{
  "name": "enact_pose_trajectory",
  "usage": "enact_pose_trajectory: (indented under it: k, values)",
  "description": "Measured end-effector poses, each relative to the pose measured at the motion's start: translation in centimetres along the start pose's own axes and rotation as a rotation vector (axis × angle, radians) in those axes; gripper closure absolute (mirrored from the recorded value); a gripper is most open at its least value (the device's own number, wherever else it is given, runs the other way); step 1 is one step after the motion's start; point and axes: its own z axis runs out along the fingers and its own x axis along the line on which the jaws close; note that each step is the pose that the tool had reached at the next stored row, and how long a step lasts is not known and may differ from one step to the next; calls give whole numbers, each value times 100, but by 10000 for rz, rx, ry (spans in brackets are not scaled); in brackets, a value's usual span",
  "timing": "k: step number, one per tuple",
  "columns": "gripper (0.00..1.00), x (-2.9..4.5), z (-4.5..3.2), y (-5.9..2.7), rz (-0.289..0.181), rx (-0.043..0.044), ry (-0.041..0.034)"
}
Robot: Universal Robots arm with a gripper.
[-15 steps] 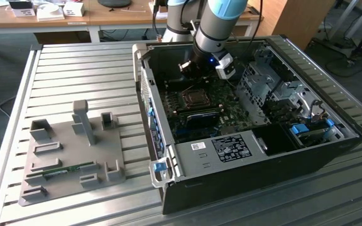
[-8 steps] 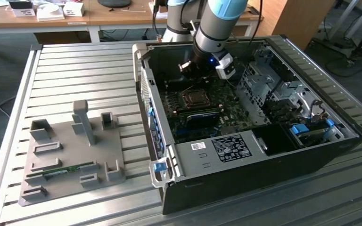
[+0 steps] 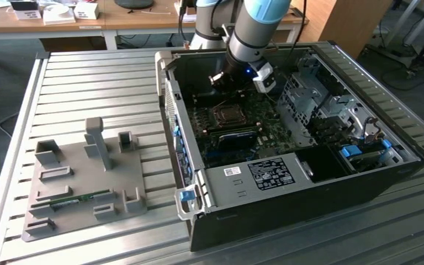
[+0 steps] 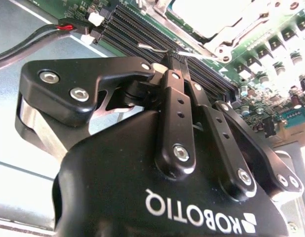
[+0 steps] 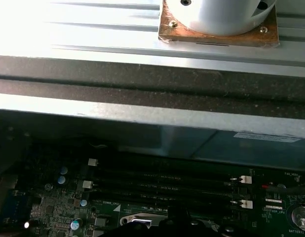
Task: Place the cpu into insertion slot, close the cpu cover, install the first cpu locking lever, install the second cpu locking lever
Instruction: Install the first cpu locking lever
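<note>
Clearly we are well into the job, with the arm reaching down inside the black computer case and the gripper hanging just above the far side of the insertion slot, towards the memory slots.

In the second wrist view our gripper has its two fingers drawn together, tips meeting, with a thin bright wire-like piece lying at them. We judge that to be a cpu locking lever, but whether the fingers actually pinch it or merely sit against it we cannot tell.

Beyond the fingertips, on the green motherboard, the cpu cover shows as a bright metal frame around a pale glaring square. We read this as the cover lying down flat over the socket. If so, the cpu sits beneath it, inside the slot; the glare keeps us from making out the chip itself, and we see no loose chip elsewhere.

From the exterior view, the socket looks like a closed square with a silvery rim, which agrees with that reading.

So our judgement is: placing the cpu and closing the cover look done, and the work now stands at the locking levers. Whether either lever is already latched, the pictures do not let us say.

Well away from the case, on the slatted table, the grey fixture plate holds a green memory stick.
</note>
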Motion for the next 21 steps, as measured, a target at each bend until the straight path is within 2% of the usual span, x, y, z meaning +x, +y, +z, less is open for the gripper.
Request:
enact_pose_trajectory:
  k: [21]
  values:
    - [89, -20, 33, -12, 2, 3, 1]
